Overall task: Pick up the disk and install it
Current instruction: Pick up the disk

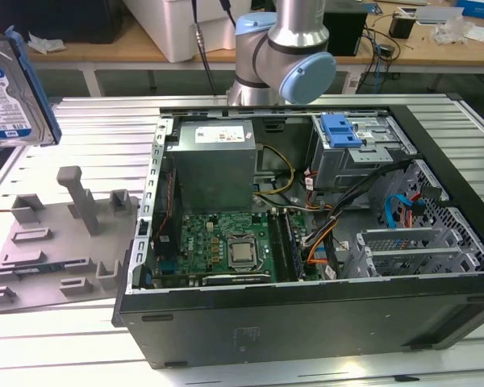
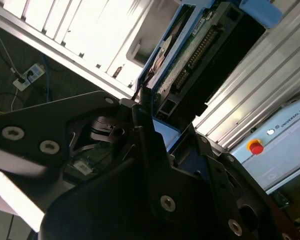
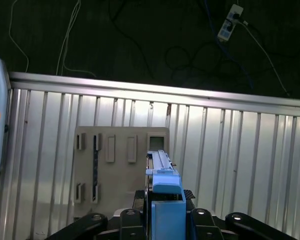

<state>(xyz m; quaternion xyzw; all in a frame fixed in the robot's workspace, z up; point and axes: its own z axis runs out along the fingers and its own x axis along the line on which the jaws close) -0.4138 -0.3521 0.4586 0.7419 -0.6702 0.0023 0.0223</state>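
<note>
The disk point(image 1: 12, 89) hangs in the air at the upper left of the exterior view, well above the ribbed metal desk point(image 1: 89, 121) and well apart from the open computer case point(image 1: 306, 322) that fills the middle of the frame. Its labelled face is turned toward the camera, and a blue rail runs down its edge.

In the first wrist view the pincer point(image 3: 164, 196) is pinching the disk point(image 3: 160, 160) across its two flat faces. The thin edge and blue rail point away from the wrist. This grip probably keeps the rails free, since those are the parts that would have to slide into a bay. The second wrist view shows the same hold from the other side, with the disk's point(image 2: 190, 55) green circuit board and connector edge exposed.

Below the disk, a grey slotted plate point(image 3: 120, 165) lies flat on the desk. It seems to be a stand for keeping parts upright and easy to grasp. The disk is clear of it, so the pick-up looks done.

Inside the case, the drive cage point(image 1: 371, 157) with its blue bracket point(image 1: 343, 129) sits at the upper right. The disk is not yet near it.
</note>
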